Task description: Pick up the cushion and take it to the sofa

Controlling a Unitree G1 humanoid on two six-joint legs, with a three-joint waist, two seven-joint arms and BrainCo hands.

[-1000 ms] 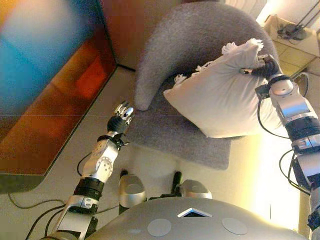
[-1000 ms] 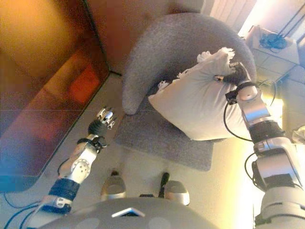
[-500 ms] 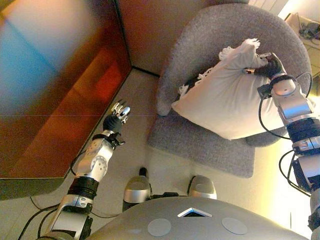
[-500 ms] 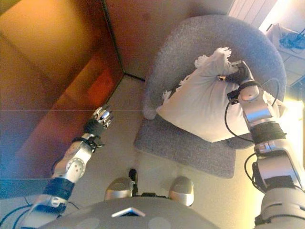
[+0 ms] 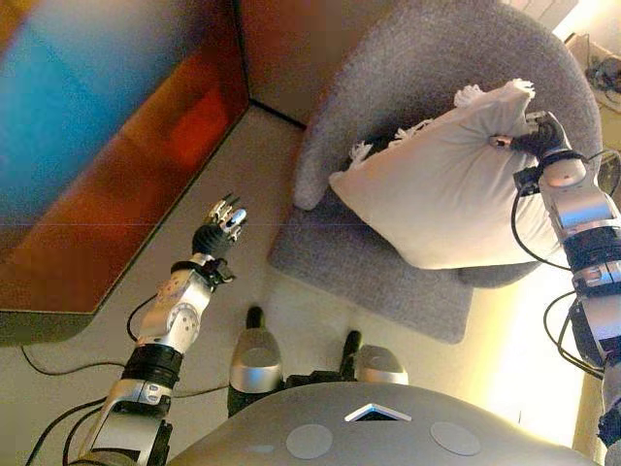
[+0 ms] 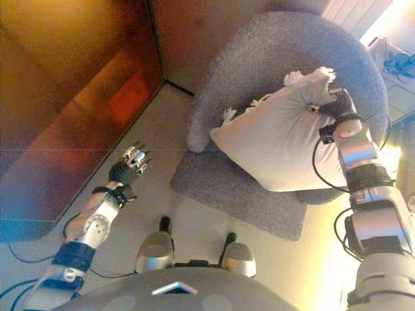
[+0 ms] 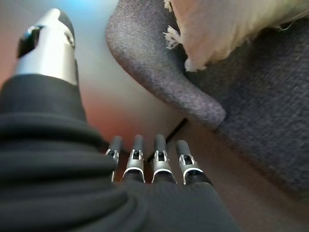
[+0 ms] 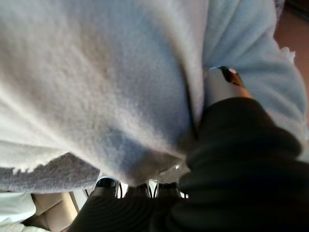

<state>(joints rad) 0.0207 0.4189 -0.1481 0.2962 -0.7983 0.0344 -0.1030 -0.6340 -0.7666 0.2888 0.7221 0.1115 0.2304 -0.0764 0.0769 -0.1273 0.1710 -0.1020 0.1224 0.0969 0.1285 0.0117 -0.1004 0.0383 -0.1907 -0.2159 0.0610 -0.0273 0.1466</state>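
A pale cushion point(image 5: 441, 194) with a fringed edge hangs tilted over the seat of a grey round armchair point(image 5: 388, 68). My right hand point(image 5: 541, 136) is shut on its upper right corner, and in the right wrist view the thumb point(image 8: 223, 82) and fingers point(image 8: 108, 185) pinch a fold of the cushion point(image 8: 96, 87). My left hand point(image 5: 218, 228) hovers open over the floor to the left of the chair, fingers point(image 7: 161, 164) straight and holding nothing. The chair's arm point(image 7: 159, 72) and the fringed corner point(image 7: 193, 29) show past them.
A dark reddish cabinet point(image 5: 107, 165) stands along the left side. A side table point(image 6: 395, 65) with cables sits at the far right behind the chair. Beige floor point(image 5: 243, 175) lies between cabinet and chair.
The whole picture has shifted, so the camera has moved. The right hand keeps its hold on the cushion. The left hand stays open over the floor.
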